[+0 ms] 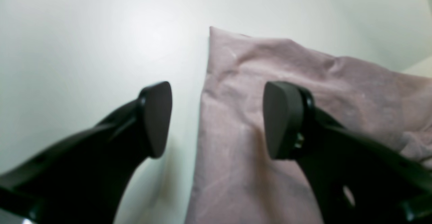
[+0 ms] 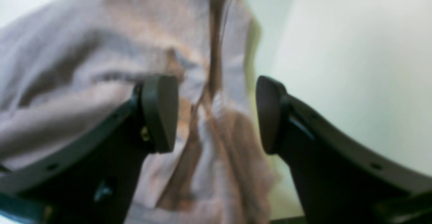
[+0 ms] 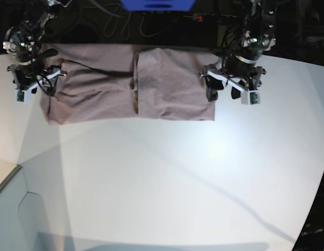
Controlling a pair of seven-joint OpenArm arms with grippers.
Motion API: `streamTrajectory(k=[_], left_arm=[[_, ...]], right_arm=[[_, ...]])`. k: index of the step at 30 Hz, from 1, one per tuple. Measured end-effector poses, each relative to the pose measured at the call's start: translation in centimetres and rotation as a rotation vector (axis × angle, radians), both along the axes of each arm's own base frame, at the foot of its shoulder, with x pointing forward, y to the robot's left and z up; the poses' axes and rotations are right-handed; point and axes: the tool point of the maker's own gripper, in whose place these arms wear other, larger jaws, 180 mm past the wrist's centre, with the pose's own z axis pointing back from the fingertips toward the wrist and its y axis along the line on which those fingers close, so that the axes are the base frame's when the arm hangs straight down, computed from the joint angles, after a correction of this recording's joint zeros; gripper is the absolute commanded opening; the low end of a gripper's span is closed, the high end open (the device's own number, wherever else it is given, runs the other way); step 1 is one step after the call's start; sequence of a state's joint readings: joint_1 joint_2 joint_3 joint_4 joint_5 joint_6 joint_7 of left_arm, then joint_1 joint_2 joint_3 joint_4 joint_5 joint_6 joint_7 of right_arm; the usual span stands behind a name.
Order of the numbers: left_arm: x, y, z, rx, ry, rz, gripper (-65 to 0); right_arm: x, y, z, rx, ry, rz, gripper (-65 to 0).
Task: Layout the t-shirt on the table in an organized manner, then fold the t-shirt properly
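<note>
T-shirt [image 3: 125, 86] cloth is dusty mauve, plain and creased, with a fold ridge running down its middle. It lies spread along the far edge of the table [image 3: 167, 178]. The left gripper [image 1: 217, 119] stands wide apart, holding nothing, straddling the shirt's side edge, one finger over cloth and one over bare white. The right gripper [image 2: 216, 114] is likewise spread and empty above bunched folds at the other end. Around them the tabletop is smooth, white and glossy; dark cables [image 3: 120, 21] crowd the background.
</note>
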State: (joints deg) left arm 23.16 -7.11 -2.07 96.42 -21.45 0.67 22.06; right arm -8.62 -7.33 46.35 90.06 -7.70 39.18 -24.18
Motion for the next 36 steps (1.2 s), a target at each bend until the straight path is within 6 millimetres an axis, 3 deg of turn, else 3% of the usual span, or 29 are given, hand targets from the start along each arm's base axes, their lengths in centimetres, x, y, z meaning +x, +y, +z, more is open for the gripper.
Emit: streamTrajectory(k=[5, 10, 17, 26, 36], left_arm=[[-0.1, 0.4, -0.2, 0.001, 0.007, 0.010, -23.7], [0.2, 2.9, 0.1, 0.027, -0.006, 0.071, -23.6], [-0.5, 2.7, -0.3, 0.025, 0.012, 0.066, -23.6], [-0.5, 2.7, -0.3, 0.026, 0.012, 0.066, -23.6], [-0.4, 2.8, -0.2, 0.027, 0.011, 0.065, -23.6]], right_arm=[[0.0, 0.6, -0.1, 0.013, -0.002, -0.003, -27.8], [-0.1, 0.7, -0.1, 0.013, -0.001, -0.003, -27.8], [-0.1, 0.8, -0.3, 0.019, 0.001, 0.001, -27.8], [-0.7, 1.8, -2.6, 0.076, 0.049, 0.001, -27.8], [-0.5, 1.7, -2.6, 0.079, 0.046, -0.004, -27.8]])
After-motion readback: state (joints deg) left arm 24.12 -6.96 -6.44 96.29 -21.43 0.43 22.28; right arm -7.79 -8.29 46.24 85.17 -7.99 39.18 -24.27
